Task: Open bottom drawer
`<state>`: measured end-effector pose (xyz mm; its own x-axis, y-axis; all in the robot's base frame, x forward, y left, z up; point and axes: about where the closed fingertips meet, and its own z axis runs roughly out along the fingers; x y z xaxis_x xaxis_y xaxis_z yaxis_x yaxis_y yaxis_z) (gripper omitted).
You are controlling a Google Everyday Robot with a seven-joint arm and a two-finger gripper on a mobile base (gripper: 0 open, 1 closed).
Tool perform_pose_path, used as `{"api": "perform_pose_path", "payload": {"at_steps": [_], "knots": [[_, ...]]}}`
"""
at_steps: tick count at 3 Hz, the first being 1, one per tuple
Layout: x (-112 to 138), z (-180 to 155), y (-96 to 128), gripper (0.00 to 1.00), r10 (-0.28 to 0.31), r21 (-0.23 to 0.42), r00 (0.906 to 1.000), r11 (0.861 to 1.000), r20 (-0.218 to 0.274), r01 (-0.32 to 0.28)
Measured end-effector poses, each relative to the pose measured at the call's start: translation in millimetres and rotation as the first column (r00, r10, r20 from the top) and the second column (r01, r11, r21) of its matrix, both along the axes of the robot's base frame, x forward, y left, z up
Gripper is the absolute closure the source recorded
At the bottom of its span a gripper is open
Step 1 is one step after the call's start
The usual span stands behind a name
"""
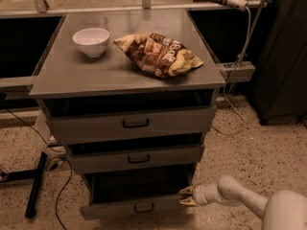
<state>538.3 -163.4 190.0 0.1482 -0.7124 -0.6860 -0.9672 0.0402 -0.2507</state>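
Observation:
The bottom drawer is the lowest of three grey drawers in the cabinet and stands pulled out, its dark inside showing above its front. Its small black handle sits at the centre of the front. My gripper reaches in from the lower right on a white arm and sits at the drawer's right front corner, touching or nearly touching its edge. The fingertips are yellowish.
The middle drawer and top drawer are above, each slightly out. A white bowl and a chip bag lie on the cabinet top. A black stand leg and cables lie on the floor at left.

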Motion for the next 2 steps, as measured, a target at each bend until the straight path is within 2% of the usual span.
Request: {"api": "perform_pose_path", "payload": {"at_steps": [1,2], "knots": [[-26.5,-15.9,-6.4,0.34,0.015,0.025,0.9992,1.000,-0.037,-0.014],[-30.3,-13.0,-7.0,0.57,0.018,0.029,0.9990,0.999,-0.040,-0.017]]}}
